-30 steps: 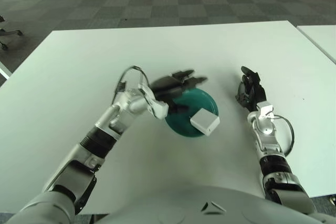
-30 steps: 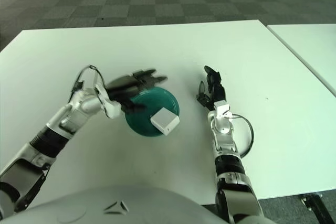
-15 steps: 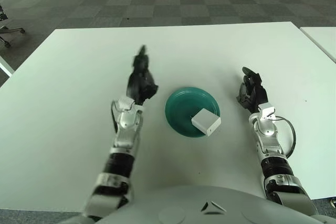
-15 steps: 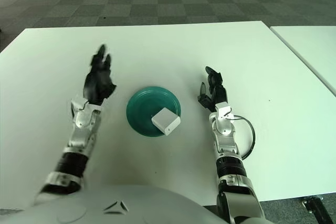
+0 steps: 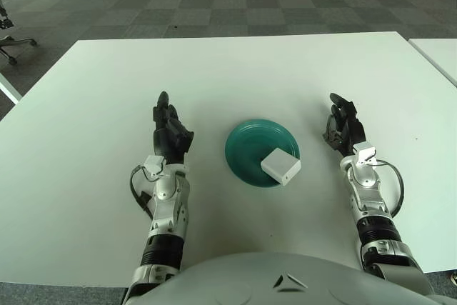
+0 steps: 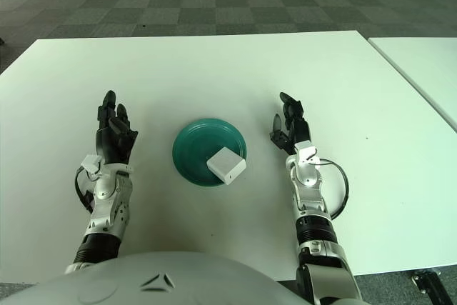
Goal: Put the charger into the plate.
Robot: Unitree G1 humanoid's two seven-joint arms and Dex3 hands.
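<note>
The white charger (image 5: 280, 166) lies in the teal plate (image 5: 246, 148) near the middle of the frame, sitting toward the plate's lower right edge (one corner reaches out over the rim) on the white table (image 5: 235, 69). The left hand (image 5: 169, 133) shows to the left of the plate, apart from it, with its dark fingers (image 5: 163, 105) spread upward and holding nothing. The right hand (image 5: 344, 125) shows to the right of the plate, also apart from it, fingers loosely extended and empty.
</note>
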